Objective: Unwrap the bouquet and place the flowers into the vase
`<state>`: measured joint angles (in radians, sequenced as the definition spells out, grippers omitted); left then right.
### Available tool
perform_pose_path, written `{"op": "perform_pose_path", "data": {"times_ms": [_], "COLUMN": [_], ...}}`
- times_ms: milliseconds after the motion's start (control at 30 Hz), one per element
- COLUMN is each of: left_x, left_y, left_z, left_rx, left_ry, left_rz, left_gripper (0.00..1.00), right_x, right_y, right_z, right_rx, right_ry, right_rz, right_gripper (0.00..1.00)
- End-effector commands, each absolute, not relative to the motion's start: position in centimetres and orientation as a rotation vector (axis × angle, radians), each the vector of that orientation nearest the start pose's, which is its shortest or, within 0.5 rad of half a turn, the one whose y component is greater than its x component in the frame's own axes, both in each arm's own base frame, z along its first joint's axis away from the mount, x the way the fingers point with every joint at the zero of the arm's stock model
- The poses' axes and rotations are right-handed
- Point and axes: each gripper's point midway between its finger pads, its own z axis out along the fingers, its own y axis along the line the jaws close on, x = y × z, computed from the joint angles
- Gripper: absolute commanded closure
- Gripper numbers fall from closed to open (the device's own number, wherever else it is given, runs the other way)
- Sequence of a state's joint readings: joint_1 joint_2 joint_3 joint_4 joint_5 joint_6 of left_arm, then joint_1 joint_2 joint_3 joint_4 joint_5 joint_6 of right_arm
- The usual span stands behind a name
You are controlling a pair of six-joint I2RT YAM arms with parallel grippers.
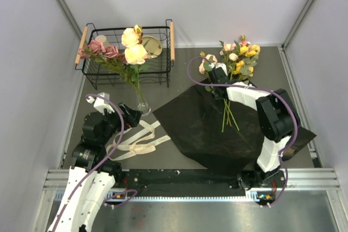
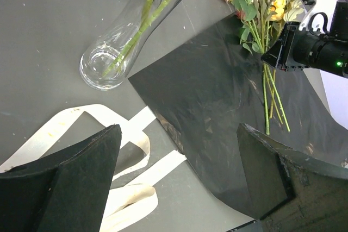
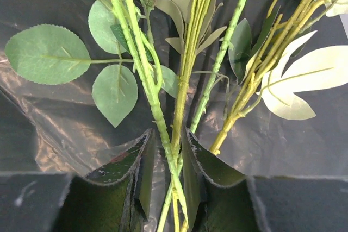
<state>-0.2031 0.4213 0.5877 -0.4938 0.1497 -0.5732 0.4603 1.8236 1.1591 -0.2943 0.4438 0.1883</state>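
Note:
The clear glass vase (image 1: 143, 107) stands upright on the table with peach and pink flowers (image 1: 133, 44) in it. In the left wrist view the vase (image 2: 109, 61) holds green stems. The rest of the flowers (image 1: 238, 58) lie on the flattened black wrapping paper (image 1: 212, 129), loose from it. My right gripper (image 1: 219, 83) sits low over their stems. In the right wrist view its jaws (image 3: 167, 156) have closed in on two or three crossed green stems (image 3: 182, 96), with the other stems outside. My left gripper (image 2: 179, 172) hangs open and empty beside the vase.
The untied cream ribbon (image 1: 138, 142) lies in loops in front of the vase, partly under my left gripper. A black wire basket (image 1: 163, 71) with wooden handles stands at the back left. White walls close in the table on three sides.

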Motion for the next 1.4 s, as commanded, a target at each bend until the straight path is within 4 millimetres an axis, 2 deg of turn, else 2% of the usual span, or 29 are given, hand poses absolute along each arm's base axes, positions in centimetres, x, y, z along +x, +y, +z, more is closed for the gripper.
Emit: {"op": "perform_pose_path", "data": {"times_ms": [0,67,167,200,267,433,533,667,767,967,1033,1067,1367], "left_x": [21.7,21.7,21.7,21.7,21.6,21.5,21.4,21.2,21.2,21.2,21.2,21.2,21.2], "left_y": [-9.9,-10.0,-10.2,-10.2,-10.2,-10.2,-10.3,-10.2,-10.2,-10.2,-10.2,-10.2,-10.2], "left_z": [23.2,23.5,23.6,23.7,23.8,23.6,23.6,23.7,23.5,23.4,23.4,23.4,23.3], "left_rx": [-0.212,-0.206,-0.199,-0.198,-0.198,-0.200,-0.200,-0.199,-0.203,-0.202,-0.202,-0.202,-0.204], "left_ry": [1.884,1.884,1.886,1.885,1.880,1.887,1.887,1.884,1.888,1.890,1.888,1.890,1.893], "left_rz": [-0.694,-0.701,-0.713,-0.714,-0.716,-0.717,-0.721,-0.719,-0.716,-0.721,-0.718,-0.719,-0.719], "left_gripper": [0.07,0.07,0.07,0.07,0.07,0.07,0.07,0.07,0.07,0.07,0.07,0.07,0.07], "right_x": [42.2,42.2,42.2,42.2,42.1,42.3,42.6,42.8,43.1,43.4,43.4,43.5,43.6], "right_y": [12.1,12.1,12.1,12.2,12.3,12.7,12.8,13.2,13.7,14.2,14.1,14.0,13.9], "right_z": [6.9,6.6,6.5,6.5,6.5,6.7,6.4,6.1,6.0,6.1,6.1,6.1,5.3], "right_rx": [-0.146,-0.161,-0.174,-0.176,-0.179,-0.215,-0.234,-0.252,-0.262,-0.278,-0.275,-0.271,-0.261], "right_ry": [2.357,2.367,2.376,2.377,2.377,2.373,2.377,2.388,2.394,2.396,2.395,2.396,2.435], "right_rz": [-0.310,-0.316,-0.316,-0.312,-0.303,-0.281,-0.287,-0.274,-0.249,-0.229,-0.239,-0.242,-0.255], "right_gripper": [0.75,0.75,0.85,0.92,0.94,0.92,0.84,0.83,0.84,0.97,0.95,0.90,0.84]}}
